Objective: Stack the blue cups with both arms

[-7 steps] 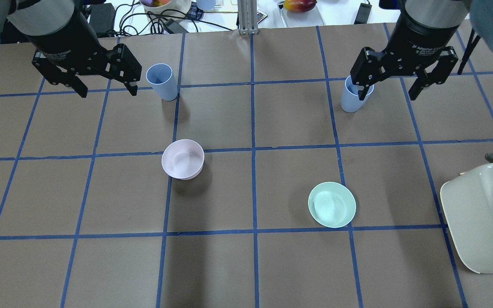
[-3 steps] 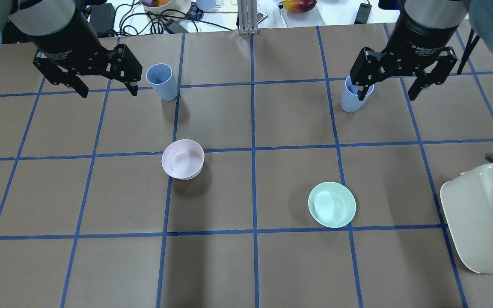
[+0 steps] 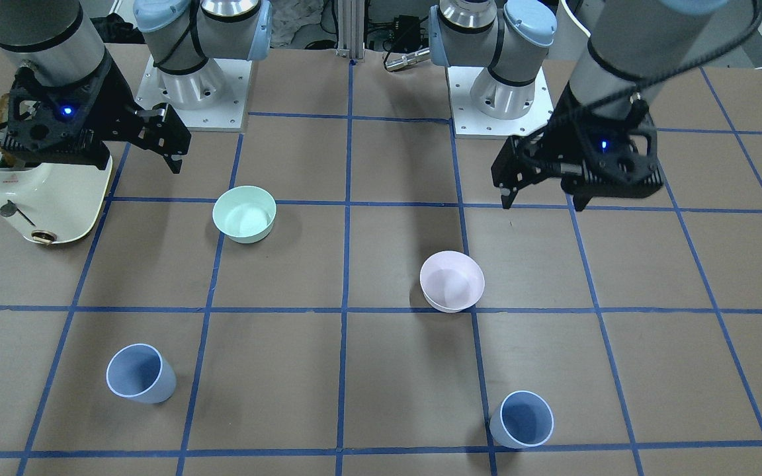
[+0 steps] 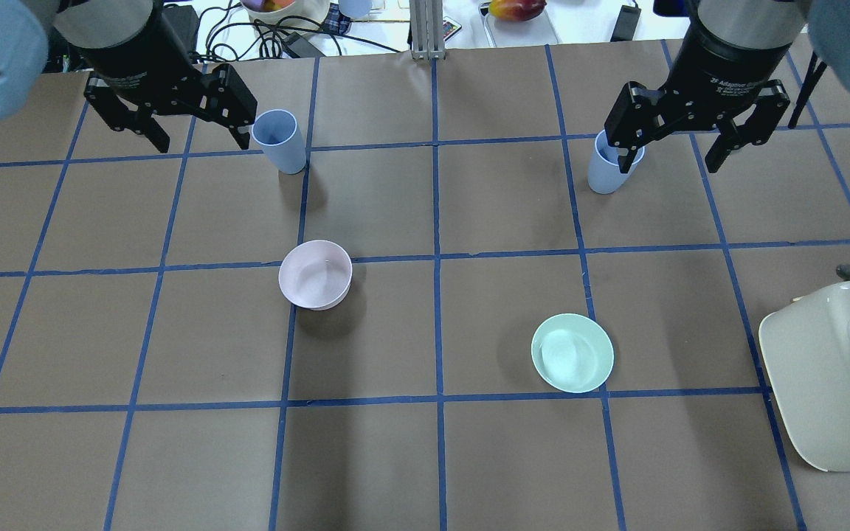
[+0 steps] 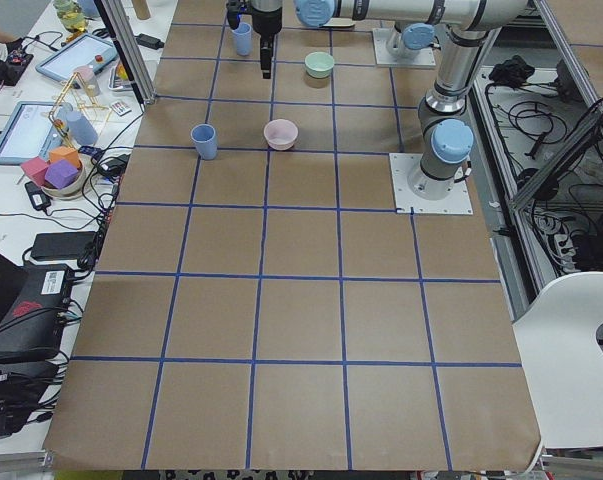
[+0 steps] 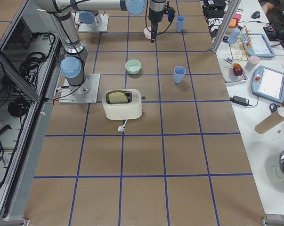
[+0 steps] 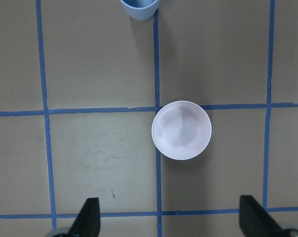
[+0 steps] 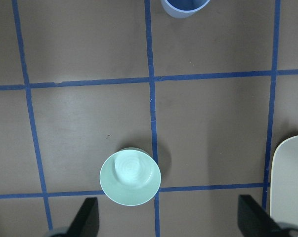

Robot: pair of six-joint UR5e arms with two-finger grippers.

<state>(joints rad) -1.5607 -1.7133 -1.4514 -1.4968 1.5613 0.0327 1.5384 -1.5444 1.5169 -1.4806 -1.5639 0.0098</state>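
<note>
Left fingers (image 4: 235,122), wide and empty, have moved toward the blue cup (image 4: 280,144) at 3 o'clock, maybe to grab. Right fingers (image 4: 620,125) stay wide.

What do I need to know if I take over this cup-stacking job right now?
Both open, empty, raised and touching nothing: left end effector, right end effector.
Cups upright, far apart, unstacked: left-side blue cup, right-side blue cup.
Done: nothing grasped yet.
Left: grasp one cup and nest it into the other, keeping clear of the pink bowl and mint-green bowl.
</note>
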